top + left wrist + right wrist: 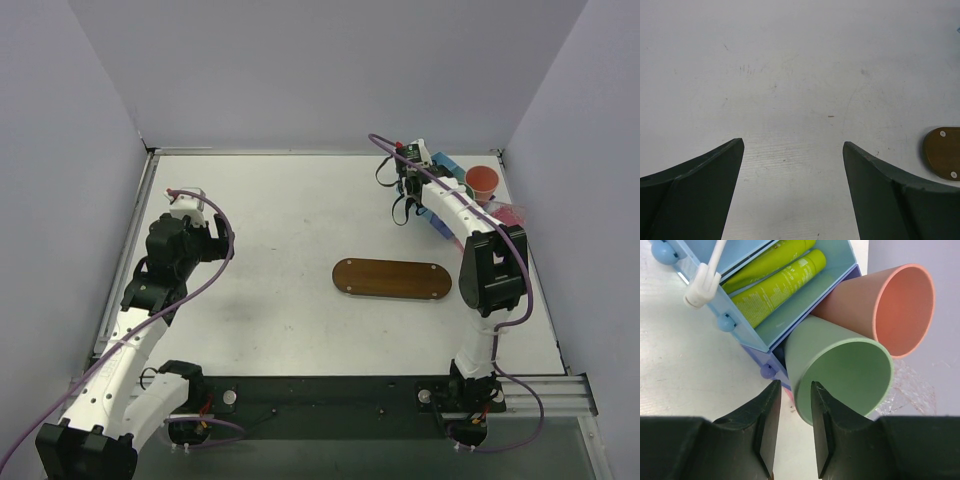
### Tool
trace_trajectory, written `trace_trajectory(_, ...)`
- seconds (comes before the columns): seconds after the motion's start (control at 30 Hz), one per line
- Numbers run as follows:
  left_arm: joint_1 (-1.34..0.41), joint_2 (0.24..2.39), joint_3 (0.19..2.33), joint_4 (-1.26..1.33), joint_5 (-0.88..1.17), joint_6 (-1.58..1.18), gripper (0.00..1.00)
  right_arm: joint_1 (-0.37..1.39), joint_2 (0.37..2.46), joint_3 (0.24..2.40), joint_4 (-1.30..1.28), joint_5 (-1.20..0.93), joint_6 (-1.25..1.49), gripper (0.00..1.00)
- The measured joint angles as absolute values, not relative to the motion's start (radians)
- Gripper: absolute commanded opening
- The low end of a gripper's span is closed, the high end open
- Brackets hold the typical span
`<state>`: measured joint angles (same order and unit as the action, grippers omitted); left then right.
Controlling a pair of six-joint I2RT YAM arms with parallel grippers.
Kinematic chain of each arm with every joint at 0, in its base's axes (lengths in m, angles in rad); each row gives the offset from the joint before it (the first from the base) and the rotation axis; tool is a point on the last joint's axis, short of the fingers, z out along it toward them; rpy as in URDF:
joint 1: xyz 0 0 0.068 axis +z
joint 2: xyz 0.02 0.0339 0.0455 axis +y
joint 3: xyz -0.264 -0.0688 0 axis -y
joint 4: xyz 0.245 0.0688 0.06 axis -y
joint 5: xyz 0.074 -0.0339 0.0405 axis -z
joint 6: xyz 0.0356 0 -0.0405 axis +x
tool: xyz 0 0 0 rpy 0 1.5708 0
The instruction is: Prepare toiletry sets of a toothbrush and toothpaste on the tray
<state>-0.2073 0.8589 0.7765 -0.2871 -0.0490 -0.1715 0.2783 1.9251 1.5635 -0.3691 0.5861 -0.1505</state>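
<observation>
Mint-green cup has its rim between the narrowly parted jaws of our right gripper; closing here would grab it, not toothpaste. Our left gripper gapes wide.

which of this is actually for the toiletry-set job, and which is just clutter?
For the job:
- tray
- toothpaste tubes
- toothbrush

Lying about:
- blue bin, which only stores the tubes and brush
- mint-green cup
- salmon cup
- crinkly pink plastic
</observation>
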Motion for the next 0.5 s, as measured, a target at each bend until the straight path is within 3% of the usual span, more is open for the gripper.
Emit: trace_trajectory(0.5,-0.207,0.859,0.776,-0.287,-0.047,-0.169,0.91,0.278,1.926,1.556,-0.343,0.614,-0.159,0.14)
